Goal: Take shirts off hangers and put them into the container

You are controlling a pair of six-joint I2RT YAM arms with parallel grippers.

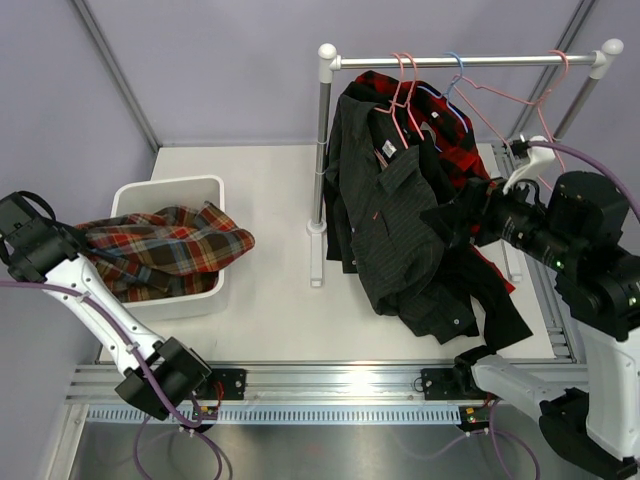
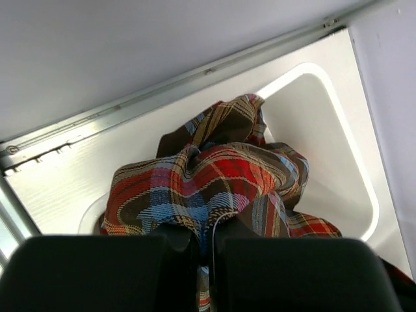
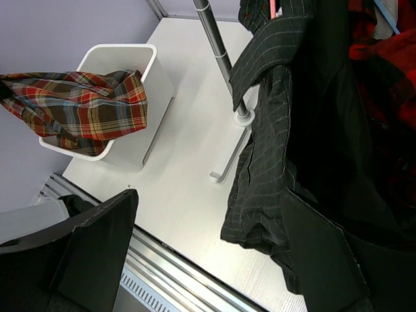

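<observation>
One red-green-cream plaid fabric shirt [image 1: 170,250] lies across the white plastic tub [image 1: 170,183] at left, pinched by the closed left gripper [image 2: 203,240]. At right, the empty, wide-open right gripper [image 3: 208,260] faces one charcoal pinstriped shirt [image 1: 390,230] and one red-and-black check shirt [image 1: 462,160], both hanging.

1 shirt [image 1: 165,250] lies in the container [image 1: 170,183], left of the rail [image 1: 460,62].

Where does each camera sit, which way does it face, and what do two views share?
Top: above, behind the bases, looking down on the table; left arm, right arm show.
Left wrist: on the left arm, looking down past the left tool, shut on the plaid shirt, into the tub.
Right wrist: on the right arm, looking past the open right tool at the pinstriped shirt.
Shared: all see plaid shirt and tub.
</observation>
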